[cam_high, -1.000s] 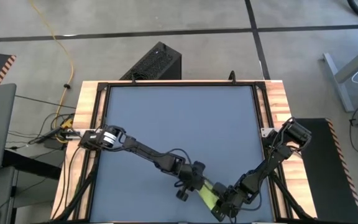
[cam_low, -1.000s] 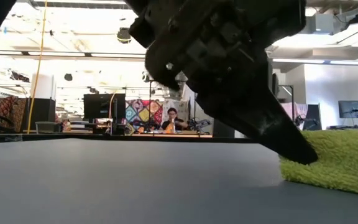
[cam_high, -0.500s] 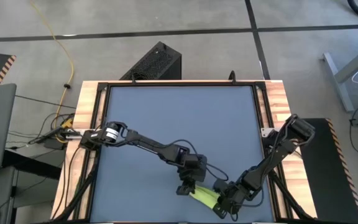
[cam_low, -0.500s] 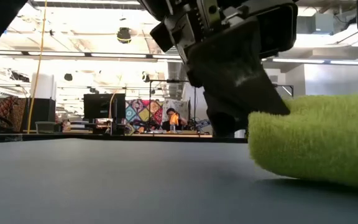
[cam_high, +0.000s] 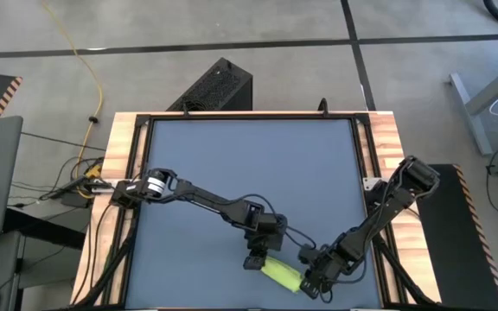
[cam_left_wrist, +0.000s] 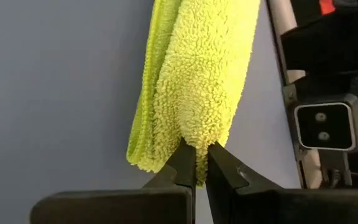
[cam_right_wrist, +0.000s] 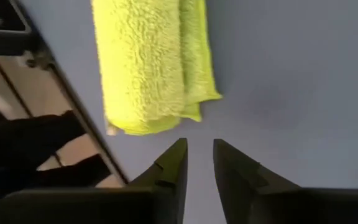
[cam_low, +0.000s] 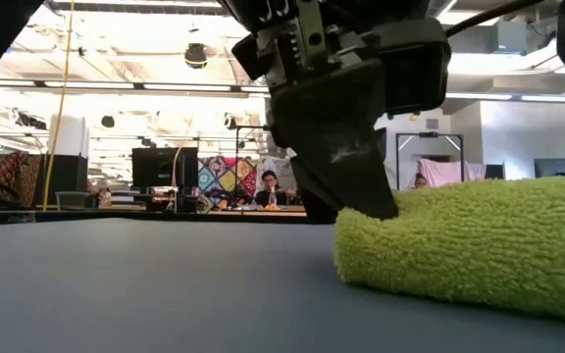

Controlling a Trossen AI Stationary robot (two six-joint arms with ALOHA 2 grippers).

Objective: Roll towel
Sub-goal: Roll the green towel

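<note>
The lime yellow-green towel [cam_high: 281,274] lies on the blue-grey table near its near edge as a short, thick folded-over bundle. It also shows in the low view [cam_low: 469,245]. My left gripper [cam_high: 261,264] is at the towel's left end, shut on it [cam_left_wrist: 196,155]. My right gripper [cam_high: 306,280] is at the towel's right end. Its fingers [cam_right_wrist: 197,146] stand a little apart and are empty, just short of the towel's end [cam_right_wrist: 142,68]. My left gripper pinches the thick folded end of the towel [cam_left_wrist: 197,146] between its two fingertips. In the low view the fingers [cam_low: 346,167] slant down onto that end from above. The fingers lie along the towel's length. The towel rests on the table.
The table's near edge and its black frame lie close behind the towel [cam_left_wrist: 278,25]. The low camera's housing [cam_left_wrist: 325,127] sits at that edge. Open mat [cam_high: 249,173] spreads toward the far side. People sit far off in the room [cam_low: 271,188].
My left gripper has turned and drawn the towel's left end toward the table's left. That end has gone from flat to a thick rounded fold, and the towel has turned to lie flatter along the near edge. My right gripper has shifted slightly toward the far edge.
</note>
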